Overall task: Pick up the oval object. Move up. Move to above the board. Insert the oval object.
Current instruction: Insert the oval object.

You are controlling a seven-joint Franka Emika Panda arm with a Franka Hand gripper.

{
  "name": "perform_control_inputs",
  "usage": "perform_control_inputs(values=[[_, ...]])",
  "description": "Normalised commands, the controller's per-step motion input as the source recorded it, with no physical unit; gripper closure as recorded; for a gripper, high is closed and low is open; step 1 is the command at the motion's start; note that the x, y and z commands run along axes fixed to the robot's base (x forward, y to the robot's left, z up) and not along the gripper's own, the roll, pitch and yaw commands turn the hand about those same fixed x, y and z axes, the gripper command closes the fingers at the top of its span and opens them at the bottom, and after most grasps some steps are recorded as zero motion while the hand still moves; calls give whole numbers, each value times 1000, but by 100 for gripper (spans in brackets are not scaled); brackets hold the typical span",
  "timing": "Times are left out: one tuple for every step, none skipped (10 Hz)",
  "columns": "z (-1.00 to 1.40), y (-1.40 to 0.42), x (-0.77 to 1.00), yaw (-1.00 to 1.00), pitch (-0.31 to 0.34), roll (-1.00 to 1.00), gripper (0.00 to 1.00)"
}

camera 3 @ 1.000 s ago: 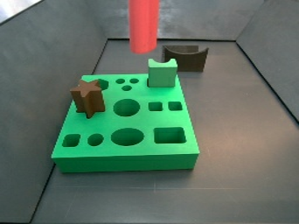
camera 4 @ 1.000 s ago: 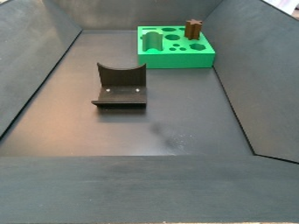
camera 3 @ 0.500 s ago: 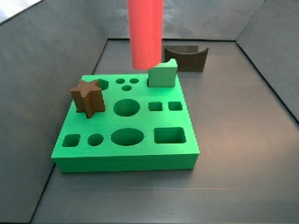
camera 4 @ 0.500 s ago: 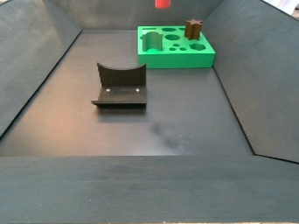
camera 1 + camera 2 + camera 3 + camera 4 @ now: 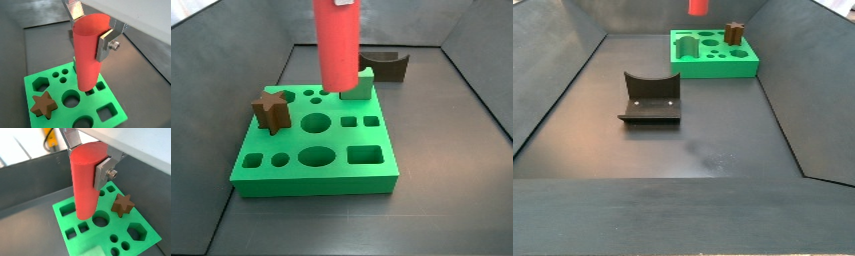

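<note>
The oval object (image 5: 88,55) is a tall smooth red peg, held upright in my gripper (image 5: 89,31). It also shows in the wrist view (image 5: 87,180) and in both side views (image 5: 337,45) (image 5: 698,7). The silver fingers (image 5: 105,170) press on its upper sides. The peg hangs above the board (image 5: 285,178), a bright green slab with many holes, its lower end a little above the top face. The board also shows in the wrist views (image 5: 30,82) (image 5: 143,245) and far off in a side view (image 5: 714,68). The gripper itself is out of frame in one side view, and only its tip shows in the other.
A brown star-shaped block (image 5: 269,110) (image 5: 44,104) (image 5: 123,204) stands in the board. A small green notched block (image 5: 361,86) stands at its far side. The dark fixture (image 5: 649,98) (image 5: 385,66) sits on the floor. Grey walls enclose the bin.
The red peg has come lower over the board and moved slightly toward its middle.
</note>
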Motion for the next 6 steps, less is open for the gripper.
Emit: perform_control_inputs(values=[[0,-617,0,-554,-3,141,100],[0,-606,0,-557,0,137,100],[-60,-589,0,-531,-19,200,100],[-329,-357,0,-654,-60,150,100],[-386,-211,0,-854,-43,70,100],[-280,-120,0,-820,-50,79,100]])
